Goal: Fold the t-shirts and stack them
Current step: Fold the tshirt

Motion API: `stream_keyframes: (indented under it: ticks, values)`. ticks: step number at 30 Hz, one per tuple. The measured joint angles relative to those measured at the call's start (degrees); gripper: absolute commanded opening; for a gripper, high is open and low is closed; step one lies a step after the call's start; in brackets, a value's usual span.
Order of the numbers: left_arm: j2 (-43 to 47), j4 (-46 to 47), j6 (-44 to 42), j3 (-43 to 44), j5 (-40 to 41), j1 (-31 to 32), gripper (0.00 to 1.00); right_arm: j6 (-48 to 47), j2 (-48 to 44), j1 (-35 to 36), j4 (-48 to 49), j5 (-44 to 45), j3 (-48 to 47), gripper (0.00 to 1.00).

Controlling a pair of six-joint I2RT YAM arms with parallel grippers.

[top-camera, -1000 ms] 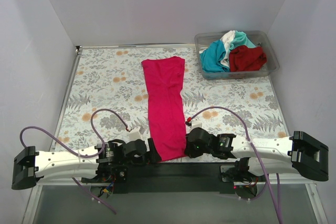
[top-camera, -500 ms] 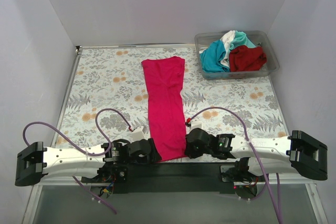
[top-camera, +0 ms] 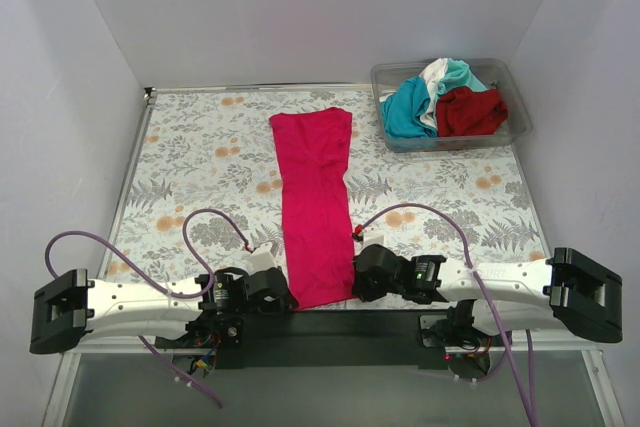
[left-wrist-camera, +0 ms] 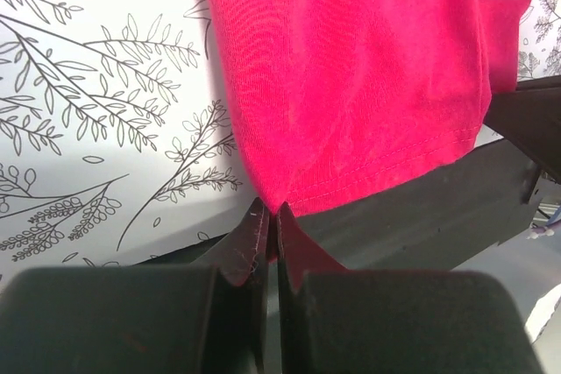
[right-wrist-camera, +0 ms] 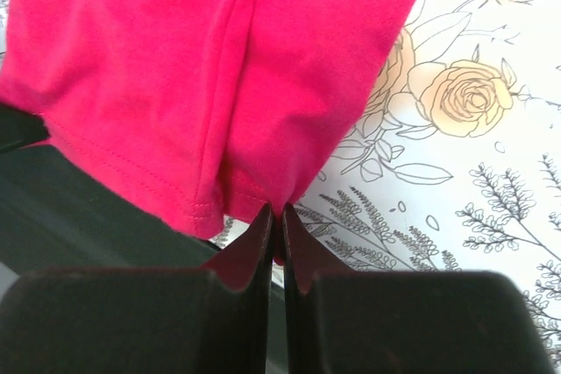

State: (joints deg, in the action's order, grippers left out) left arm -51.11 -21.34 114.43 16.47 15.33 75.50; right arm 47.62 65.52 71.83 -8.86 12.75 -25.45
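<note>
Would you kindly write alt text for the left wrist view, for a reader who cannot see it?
The left end effector is shut on the near corner of a pink shirt, which lies flat on a floral table cover. The shirt's hem overlaps a black rail.

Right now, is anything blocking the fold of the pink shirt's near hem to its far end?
Nothing visible: left gripper and right gripper pinch the pink shirt at its near corners; the bin sits off right.
</note>
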Motion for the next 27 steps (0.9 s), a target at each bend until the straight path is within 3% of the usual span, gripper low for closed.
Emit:
stream_keyframes:
  ticks: [11,17,27]
  values:
    - [4.5,-1.0,-1.1,1.1,3.6,-4.0,0.0,-5.6,4.2,-0.6,-0.2,4.5,-7.3,0.01]
    - [4.2,4.5,-8.2,5.4,2.4,-13.7,0.0,-11.1,6.2,-3.8,-0.5,6.8,-12.6,0.01]
    - [-10.1,16.2,-21.8,11.1,-3.4,-30.0,0.0,-21.2,14.4,-14.9,1.1,7.2,-19.7,0.01]
